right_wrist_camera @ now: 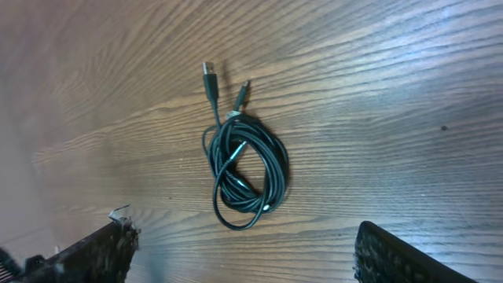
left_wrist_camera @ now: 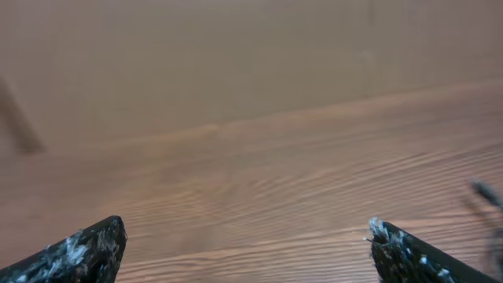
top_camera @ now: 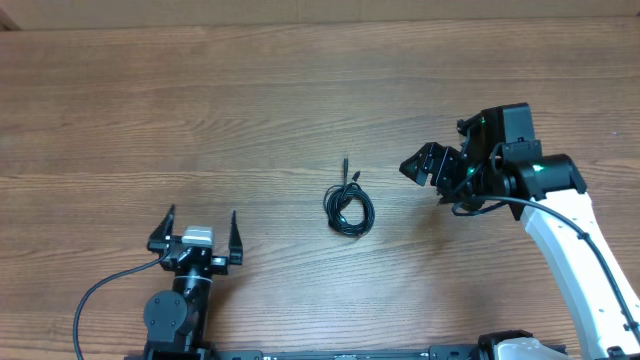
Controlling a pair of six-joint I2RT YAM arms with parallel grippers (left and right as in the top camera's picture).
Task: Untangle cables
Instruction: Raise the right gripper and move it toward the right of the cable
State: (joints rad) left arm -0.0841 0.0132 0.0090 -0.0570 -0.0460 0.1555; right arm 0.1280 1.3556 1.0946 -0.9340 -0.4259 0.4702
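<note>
Wood-grain table [top_camera: 300,90], with one small black bundle on it. Nearest the robot's edge, the left gripper [top_camera: 201,216] sits raised and close in. Its fingers are spread wide with nothing between them. Its wrist view shows mostly tabletop and a plain pale surface beyond it, so it looks parked out of the way, well apart from the work. Mid-table are the cables [top_camera: 349,208]: thin black cord wound into one loose oval coil, lying flat near the centre and touching neither gripper. Two plug ends poke out on the coil's far side, a flat USB-type plug [right_wrist_camera: 210,75] and a smaller plug [right_wrist_camera: 244,92] just beside it. Count: one coil, two plugs seen. Whether it's one cord or several I cannot tell, because the loops overlap. To the right of the coil and slightly farther off, the right gripper [top_camera: 418,165] hovers, tilted toward the bundle, fingers spread and holding nothing. Its wrist view frames the coil between the fingertips, so it's likely lined up for a first grab. Two grippers, both empty. Untangling looks not yet begun.
</note>
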